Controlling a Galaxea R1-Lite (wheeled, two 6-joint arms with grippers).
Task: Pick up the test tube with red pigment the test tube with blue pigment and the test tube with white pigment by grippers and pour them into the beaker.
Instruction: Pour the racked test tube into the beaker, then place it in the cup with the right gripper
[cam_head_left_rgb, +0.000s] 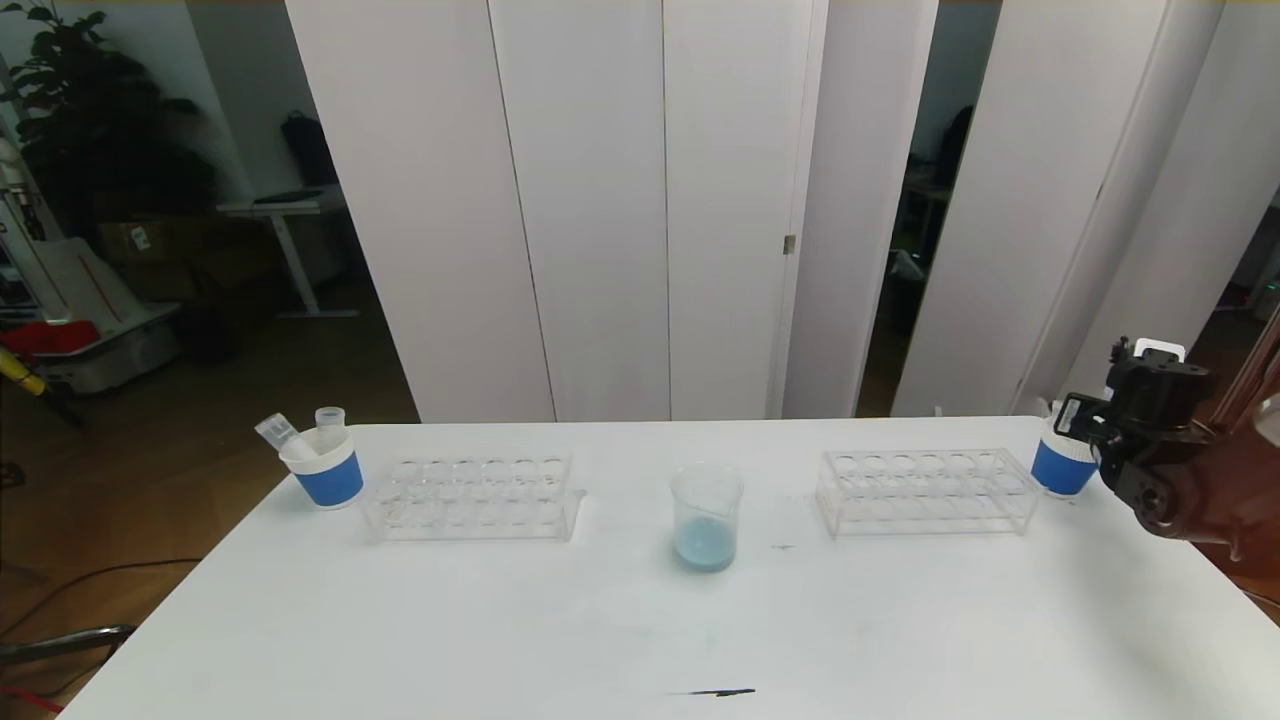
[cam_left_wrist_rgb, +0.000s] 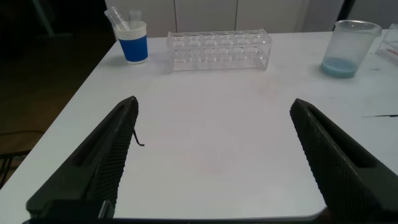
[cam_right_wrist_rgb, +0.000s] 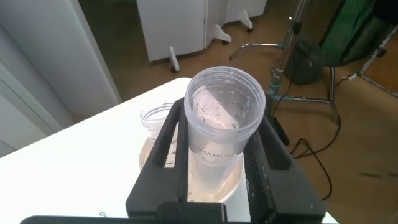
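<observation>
Closed with the right gripper (cam_right_wrist_rgb: 219, 134) on a clear tube (cam_right_wrist_rgb: 221, 102), held upright between the two black fingers, open mouth up. Only droplets and a pale film inside it; perhaps the tube of white pigment, but not possible to tell for sure. Directly under the gripper, a blue paper cup (cam_head_left_rgb: 1058, 468) with a second tube (cam_right_wrist_rgb: 155, 117) already standing in it, just beside the held one. Far off to the gripper's left, in the middle of the table (cam_head_left_rgb: 560, 620), the beaker (cam_head_left_rgb: 707, 515) with a shallow layer of pale blue liquid, between two empty clear racks (cam_head_left_rgb: 925, 490). Judging from this mixed colour and the nearly empty tube, pouring done for this tube, and the step in hand is putting it away into the cup. Next move, most likely: to lower the tube straight down beside its neighbour without knocking it, then to release and lift away clear of the cup rim. Left gripper (cam_left_wrist_rgb: 214, 106) wide open and holding nothing, hanging above the near part of the table, with another cup (cam_left_wrist_rgb: 134, 46) of tubes far ahead of it.
</observation>
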